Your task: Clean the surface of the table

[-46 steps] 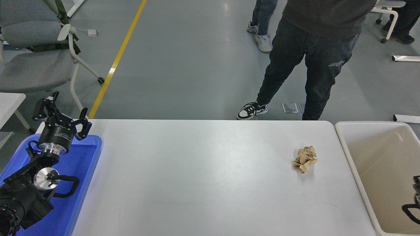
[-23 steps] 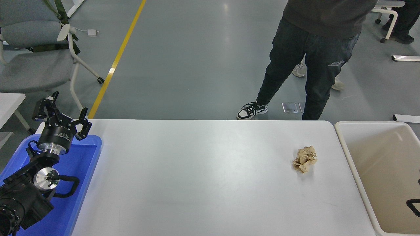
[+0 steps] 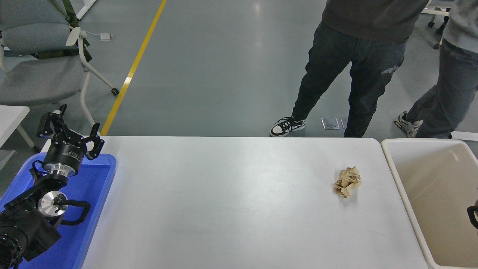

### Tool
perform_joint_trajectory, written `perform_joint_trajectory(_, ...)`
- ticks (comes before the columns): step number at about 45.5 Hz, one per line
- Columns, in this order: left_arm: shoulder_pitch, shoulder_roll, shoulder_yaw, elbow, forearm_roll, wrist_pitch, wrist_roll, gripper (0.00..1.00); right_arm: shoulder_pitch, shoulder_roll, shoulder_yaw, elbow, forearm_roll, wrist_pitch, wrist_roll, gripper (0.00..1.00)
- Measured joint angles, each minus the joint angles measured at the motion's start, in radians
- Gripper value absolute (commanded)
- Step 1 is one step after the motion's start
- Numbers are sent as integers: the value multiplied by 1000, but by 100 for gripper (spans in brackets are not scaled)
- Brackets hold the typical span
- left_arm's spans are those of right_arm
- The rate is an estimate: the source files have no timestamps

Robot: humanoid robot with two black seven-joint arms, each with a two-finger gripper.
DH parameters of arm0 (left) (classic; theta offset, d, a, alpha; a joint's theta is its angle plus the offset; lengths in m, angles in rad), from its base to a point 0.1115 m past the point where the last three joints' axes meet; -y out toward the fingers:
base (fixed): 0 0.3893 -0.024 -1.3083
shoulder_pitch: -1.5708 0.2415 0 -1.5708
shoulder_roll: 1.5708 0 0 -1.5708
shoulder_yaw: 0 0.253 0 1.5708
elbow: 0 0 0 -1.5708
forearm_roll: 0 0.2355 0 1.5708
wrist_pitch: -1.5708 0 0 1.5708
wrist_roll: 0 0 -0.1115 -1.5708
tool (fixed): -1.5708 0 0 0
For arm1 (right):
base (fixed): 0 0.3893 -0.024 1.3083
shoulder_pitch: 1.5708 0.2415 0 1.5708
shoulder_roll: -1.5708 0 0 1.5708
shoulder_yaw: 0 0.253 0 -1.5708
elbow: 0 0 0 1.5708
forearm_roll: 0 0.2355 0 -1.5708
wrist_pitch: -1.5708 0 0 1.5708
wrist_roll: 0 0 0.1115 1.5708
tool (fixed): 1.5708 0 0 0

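Observation:
The table surface (image 3: 224, 201) is a wide matte white top. A crumpled ball of brown paper (image 3: 347, 182) lies on it toward the right, near the bin. My left gripper (image 3: 71, 129) is parked over the far end of the blue tray at the lower left, open, with nothing between its fingers. Of my right arm only a small black loop (image 3: 473, 217) shows at the right edge, over the bin. Its gripper is out of view.
A blue tray (image 3: 93, 201) sits at the table's left end and a beige-white bin (image 3: 410, 194) at its right end. One person (image 3: 351, 71) stands at the far side and another (image 3: 444, 89) behind the bin. A grey chair (image 3: 41, 71) stands far left.
The black part of my right arm at the right edge has shrunk and shifted upward. A second person has walked from behind the first to the far right. The paper ball has not moved.

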Motion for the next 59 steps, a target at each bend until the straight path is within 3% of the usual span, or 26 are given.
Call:
perform_joint_trajectory(15, 0, 0, 0, 0, 0, 0, 0, 100, 25, -60, 132, 24, 167, 331, 18, 99)
perform_joint_trajectory(26, 0, 0, 0, 0, 0, 0, 0, 100, 20, -147, 202, 182, 205, 449, 127, 99)
perform_joint_trajectory(37, 0, 0, 0, 0, 0, 0, 0, 100, -42, -192, 223, 367, 208, 475, 329, 99)
perform_joint_trajectory(46, 0, 0, 0, 0, 0, 0, 0, 100, -85, -150, 227, 431, 203, 427, 508, 99)
perform_joint_trajectory(59, 0, 0, 0, 0, 0, 0, 0, 100, -132, -68, 234, 533, 185, 348, 612, 99)
